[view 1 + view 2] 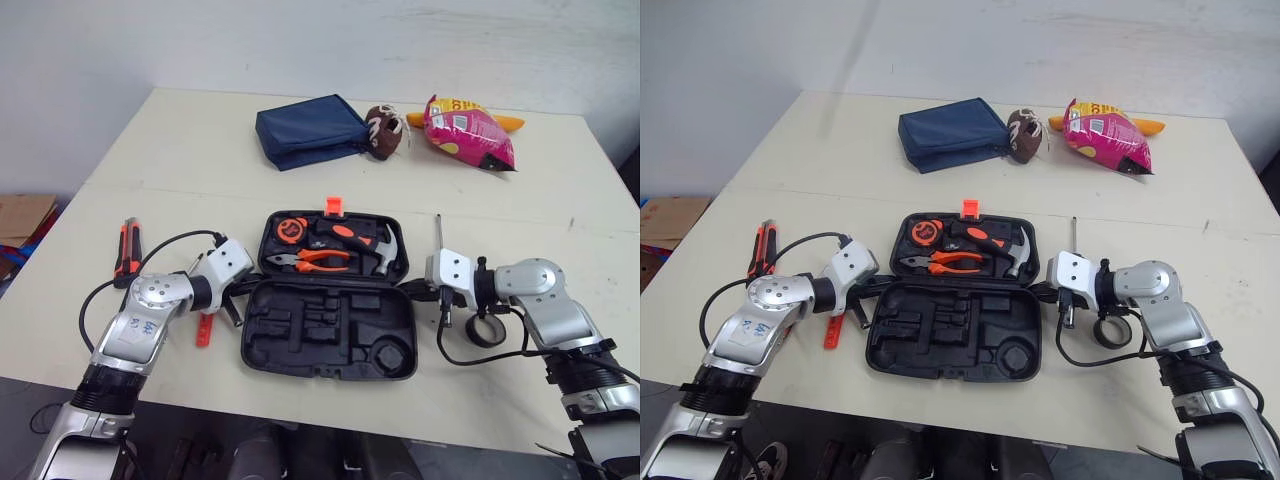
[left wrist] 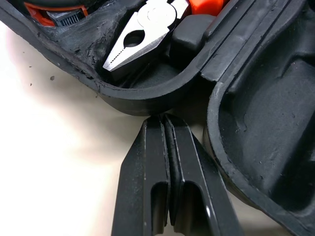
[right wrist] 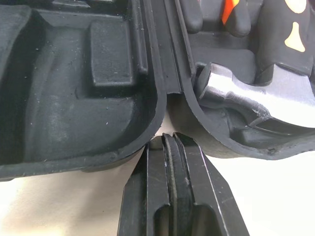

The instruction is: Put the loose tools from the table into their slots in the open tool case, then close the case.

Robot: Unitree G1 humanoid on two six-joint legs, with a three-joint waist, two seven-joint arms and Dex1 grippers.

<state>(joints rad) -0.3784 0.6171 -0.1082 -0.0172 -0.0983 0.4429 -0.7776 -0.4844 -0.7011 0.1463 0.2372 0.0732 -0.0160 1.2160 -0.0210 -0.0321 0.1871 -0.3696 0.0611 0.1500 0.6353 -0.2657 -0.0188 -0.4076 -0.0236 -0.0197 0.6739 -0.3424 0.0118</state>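
Observation:
The black tool case (image 1: 300, 345) lies open at the table's middle. Its far half holds a tape measure (image 1: 291, 230), orange-handled pliers (image 1: 310, 260) and a hammer (image 1: 380, 248); the near half's slots are bare. My left gripper (image 2: 166, 120) is shut, tips at the case's left hinge notch beside the pliers' nose (image 2: 142, 34). At the right hinge notch my right gripper (image 3: 170, 140) is shut, close to the hammer head (image 3: 236, 93). Loose on the table are an orange-black handled tool (image 1: 128, 250), a small orange tool (image 1: 205, 328), a thin screwdriver (image 1: 438, 235) and a black tape roll (image 1: 487, 330).
At the far side of the table lie a blue pouch (image 1: 310, 130), a brown toy football (image 1: 384, 132) and a pink snack bag (image 1: 468, 132). A black cable loops from my left arm over the table near the handled tool.

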